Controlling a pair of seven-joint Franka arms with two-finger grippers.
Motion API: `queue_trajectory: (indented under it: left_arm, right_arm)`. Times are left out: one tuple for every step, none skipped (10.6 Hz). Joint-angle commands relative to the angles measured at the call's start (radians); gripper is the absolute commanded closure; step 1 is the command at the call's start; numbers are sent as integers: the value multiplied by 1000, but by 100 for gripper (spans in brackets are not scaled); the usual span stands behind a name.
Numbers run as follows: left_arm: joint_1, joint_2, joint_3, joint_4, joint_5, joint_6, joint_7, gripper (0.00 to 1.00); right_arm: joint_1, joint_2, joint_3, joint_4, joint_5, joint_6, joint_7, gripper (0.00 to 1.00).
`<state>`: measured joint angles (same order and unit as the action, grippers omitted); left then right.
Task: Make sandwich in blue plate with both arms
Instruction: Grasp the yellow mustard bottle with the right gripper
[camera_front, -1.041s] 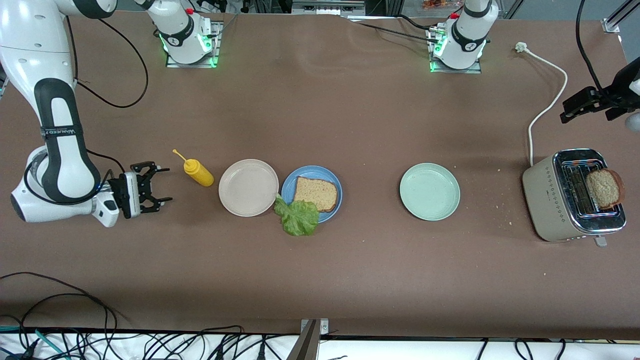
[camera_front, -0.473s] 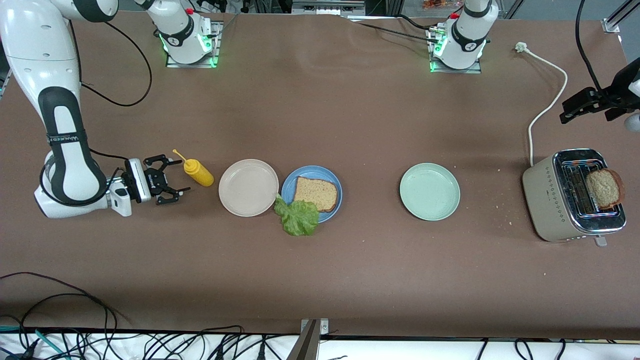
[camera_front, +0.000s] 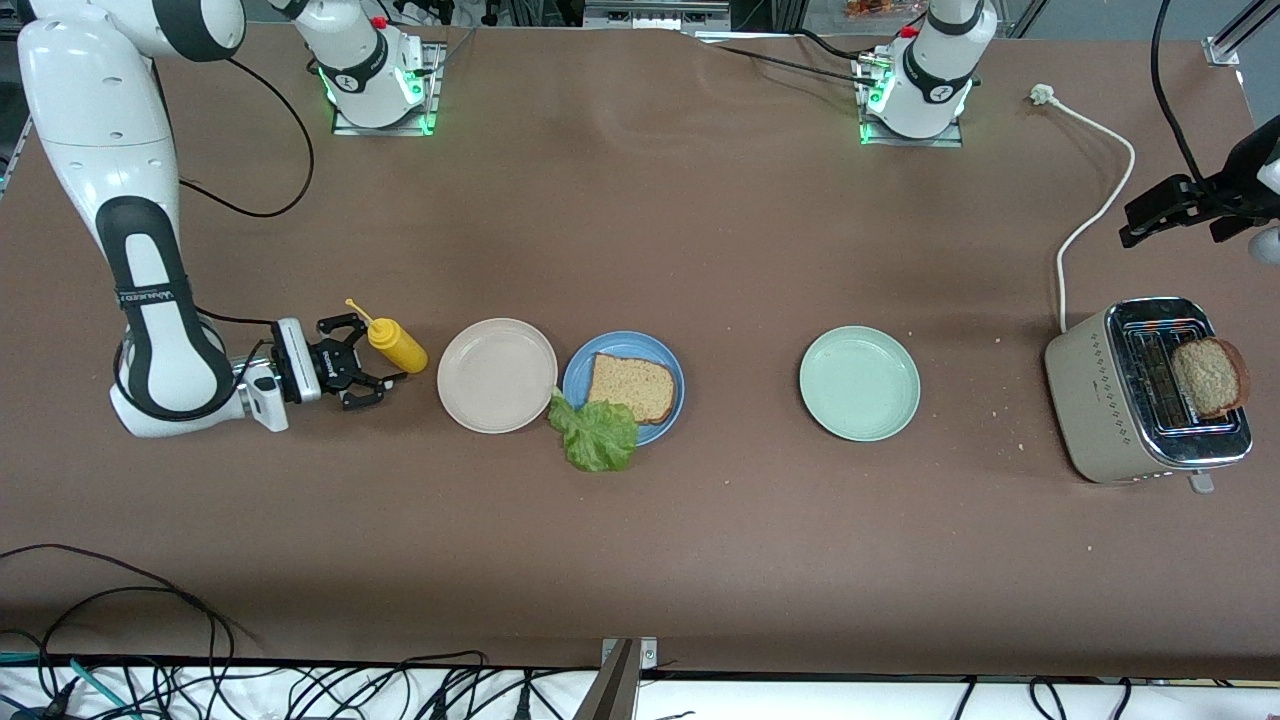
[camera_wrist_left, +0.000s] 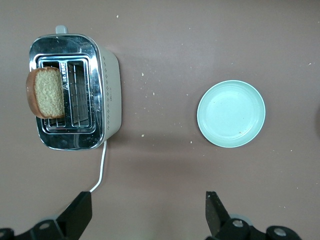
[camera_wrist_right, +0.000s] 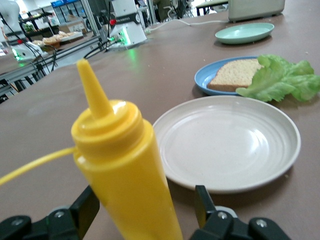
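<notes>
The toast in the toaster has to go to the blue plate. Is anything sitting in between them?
Yes. The pale green plate sits on the table between the toaster, with the toast in its slot, and the blue plate. It is low and flat, so a lifted slice would likely pass over it.

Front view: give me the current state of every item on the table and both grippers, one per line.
Round blue plate: holds one bread slice.
Square brown bread slice: flat on the plate.
Ruffled green lettuce leaf: half over the plate's rim.
Second bread slice: standing in the toaster.
Beige toaster: unplugged.
Yellow squeeze bottle: upright, between right fingers.
Beige plate: bare.
Pale green plate: bare.
Right gripper: open around the bottle.
Left gripper: open, waiting over the table.
</notes>
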<state>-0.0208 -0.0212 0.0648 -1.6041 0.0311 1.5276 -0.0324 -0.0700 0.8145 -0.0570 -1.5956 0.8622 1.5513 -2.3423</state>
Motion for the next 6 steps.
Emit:
queue_trajectory:
  left_arm:
    - [8,4,-5,15,24,-9,19,0]
    - [8,4,-5,15,24,-9,19,0]
    - [8,4,-5,15,26,-9,19,0]
    - [8,4,-5,15,23,-9,19,0]
    - [8,4,-5,15,21,-9,19,0]
    - [8,4,-5,15,20,-9,19,0]
  right_arm:
    - [-11,-15,8,-32,47,-45,-19,66]
    - [-11,-20,8,-29,46,-45,-5,81]
    - [-11,-21,6,-20,46,-45,11,90]
    - [-11,-21,5,-14,40,-45,47,100]
    - [-8,-28,3,3,34,-45,92,100]
    - [-4,-44,2,26,25,-45,165,100]
